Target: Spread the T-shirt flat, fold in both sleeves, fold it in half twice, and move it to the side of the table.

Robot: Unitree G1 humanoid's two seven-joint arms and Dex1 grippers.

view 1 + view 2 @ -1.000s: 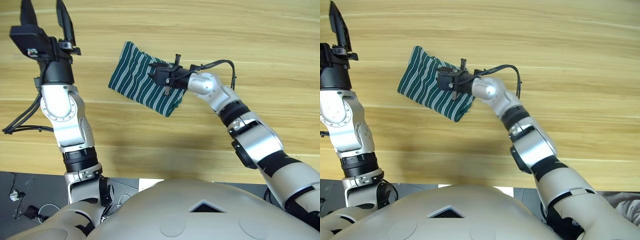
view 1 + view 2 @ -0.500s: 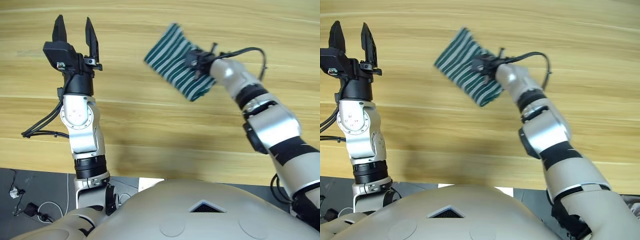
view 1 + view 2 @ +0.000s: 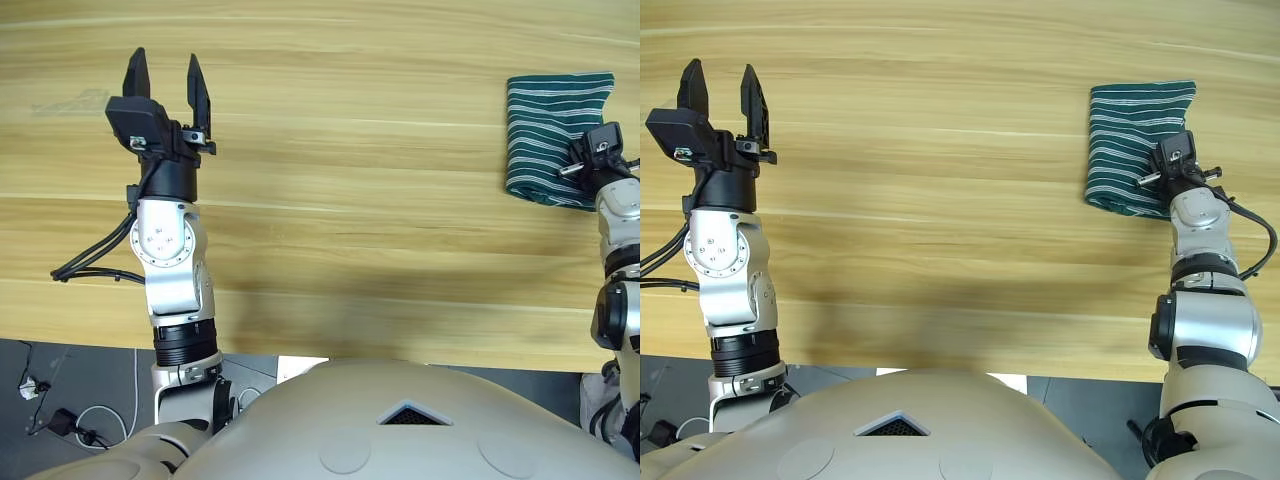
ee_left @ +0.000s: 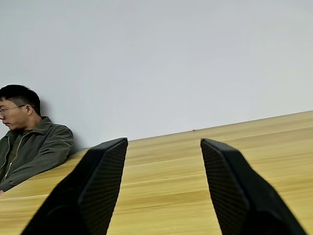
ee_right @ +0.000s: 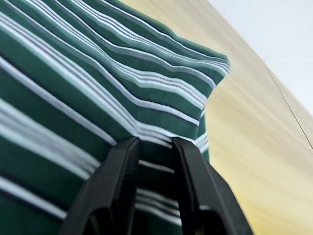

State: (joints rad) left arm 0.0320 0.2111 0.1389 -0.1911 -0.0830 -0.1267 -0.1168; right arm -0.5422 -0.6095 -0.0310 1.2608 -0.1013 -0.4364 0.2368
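On the tabletop (image 3: 940,120), far right, the right pincer (image 5: 154,147) clamps the folded shirt (image 3: 1135,130) (final step, I judge). Release comes next; left pincer (image 3: 720,85) is half open.

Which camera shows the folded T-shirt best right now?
Right eye view: the whole folded T-shirt shows, clear of the frame edge. Left eye view has it near the edge; right wrist view gives close stripes pinched in the right pincer.
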